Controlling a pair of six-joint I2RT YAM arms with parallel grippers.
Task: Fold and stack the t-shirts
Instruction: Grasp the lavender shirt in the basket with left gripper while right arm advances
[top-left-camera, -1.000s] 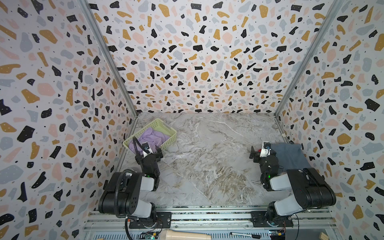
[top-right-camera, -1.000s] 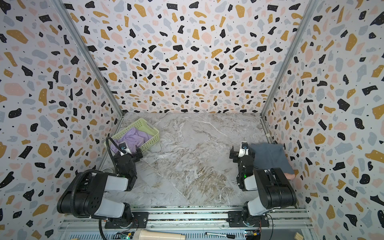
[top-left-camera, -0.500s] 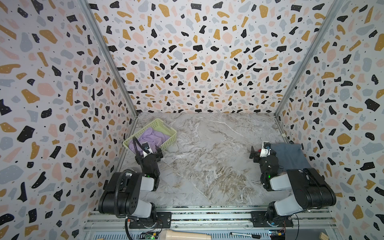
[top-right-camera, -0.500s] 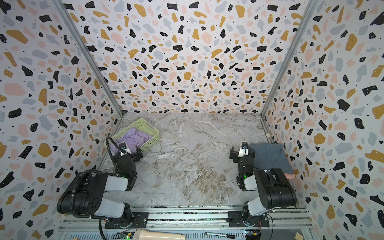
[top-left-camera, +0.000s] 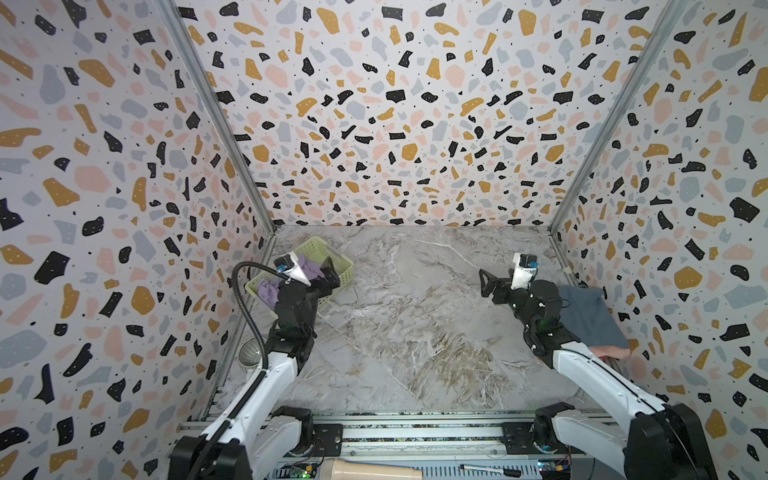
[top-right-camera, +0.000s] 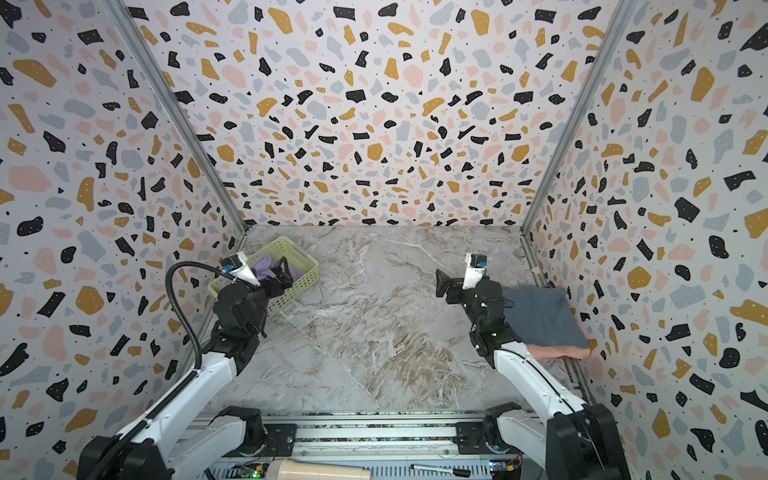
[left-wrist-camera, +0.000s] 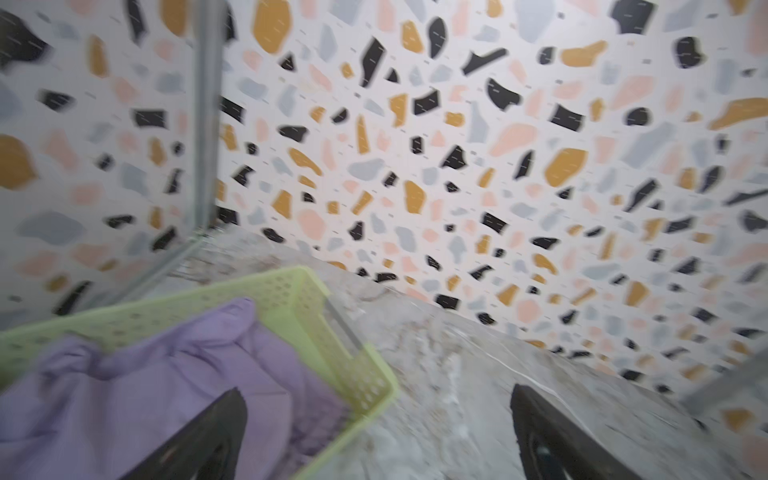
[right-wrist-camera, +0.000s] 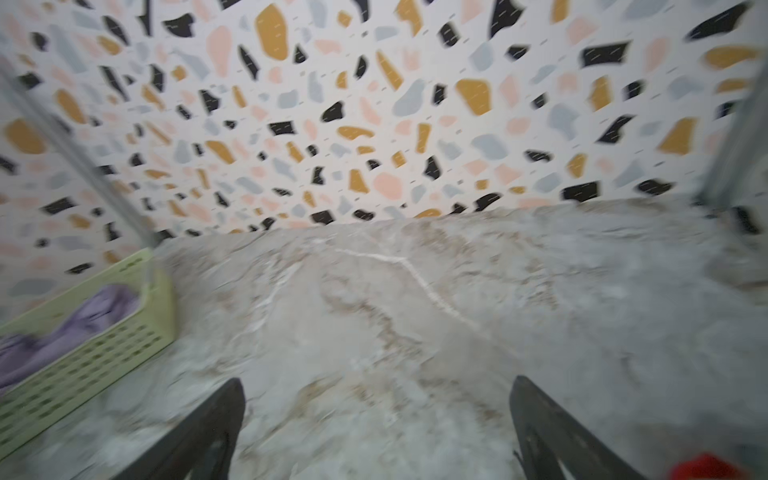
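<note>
Lavender t-shirt (left-wrist-camera: 145, 386) lies in the green basket (left-wrist-camera: 291, 291), our left hand (left-wrist-camera: 376, 390) spread empty over its rim, our right hand (right-wrist-camera: 376, 379) spread empty well away from it, the folded blue-grey t-shirt (top-left-camera: 590, 316) farther still.

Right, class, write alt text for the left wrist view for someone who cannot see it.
A crumpled lavender t-shirt lies in a green basket on a marble table; the open left gripper frames the basket's corner, speckled wall behind.
</note>
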